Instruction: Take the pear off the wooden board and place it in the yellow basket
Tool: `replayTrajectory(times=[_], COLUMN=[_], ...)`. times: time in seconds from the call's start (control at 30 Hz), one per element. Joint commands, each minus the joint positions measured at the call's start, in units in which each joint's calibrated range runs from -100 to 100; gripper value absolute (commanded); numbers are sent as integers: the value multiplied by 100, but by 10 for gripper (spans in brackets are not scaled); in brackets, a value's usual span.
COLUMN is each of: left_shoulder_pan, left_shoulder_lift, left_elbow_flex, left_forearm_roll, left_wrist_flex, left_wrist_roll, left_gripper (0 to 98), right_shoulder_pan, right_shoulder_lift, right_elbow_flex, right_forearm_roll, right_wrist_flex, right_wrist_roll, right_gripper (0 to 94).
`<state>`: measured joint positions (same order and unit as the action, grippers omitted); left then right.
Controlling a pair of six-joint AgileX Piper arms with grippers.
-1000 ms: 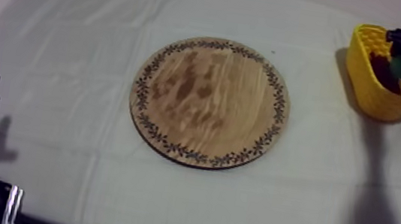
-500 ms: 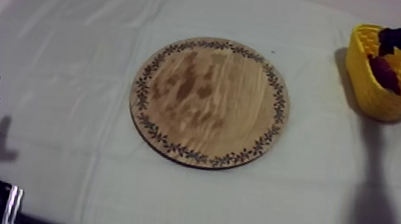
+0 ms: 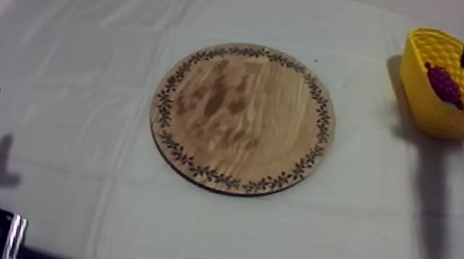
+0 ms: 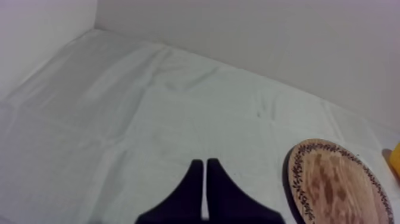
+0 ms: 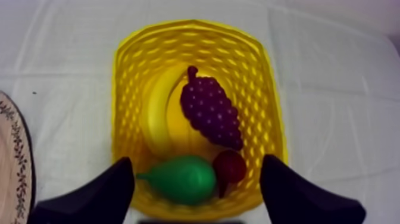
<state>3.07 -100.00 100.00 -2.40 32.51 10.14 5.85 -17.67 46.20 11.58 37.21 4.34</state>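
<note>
Sideways in the yellow basket [image 5: 196, 34] lies the pear [image 5: 178, 179], stem toward the board [image 5: 15, 161], right gripper [image 5: 196, 164] spread.

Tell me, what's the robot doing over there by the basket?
The right gripper hovers with open fingers over the yellow woven basket. The green toy pear lies inside it, beside a yellow banana, purple grapes and a small red fruit. The round wooden board is bare, and the left gripper rests shut.
</note>
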Motion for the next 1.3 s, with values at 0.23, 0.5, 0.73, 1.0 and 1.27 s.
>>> replayTrajectory(times=[0.23,0.5,0.73,1.0,1.27], left_shoulder_pan=[1,1,1,1,1], left_shoulder_lift=[0,0,0,0,0], left_elbow_flex=[0,0,0,0,0], left_forearm_roll=[-2,-2,-2,-2,-2], left_wrist_flex=[-1,-1,-1,-1,-1], left_wrist_roll=[-1,-1,-1,-1,-1], left_gripper=[1,1,1,1,1], right_shoulder_pan=[-126,-97,-78,-177,-318], right_shoulder_lift=[-3569,-5644,-6696,-7402,-7770], right_elbow_flex=[2804,4415,5236,5328,5327], right_forearm_roll=[146,-317,-1186,-1432,-1396], right_wrist_flex=[-171,-508,-861,-398,-110], right_wrist_roll=[64,449,910,644,643], right_gripper=[524,350,90,10,5])
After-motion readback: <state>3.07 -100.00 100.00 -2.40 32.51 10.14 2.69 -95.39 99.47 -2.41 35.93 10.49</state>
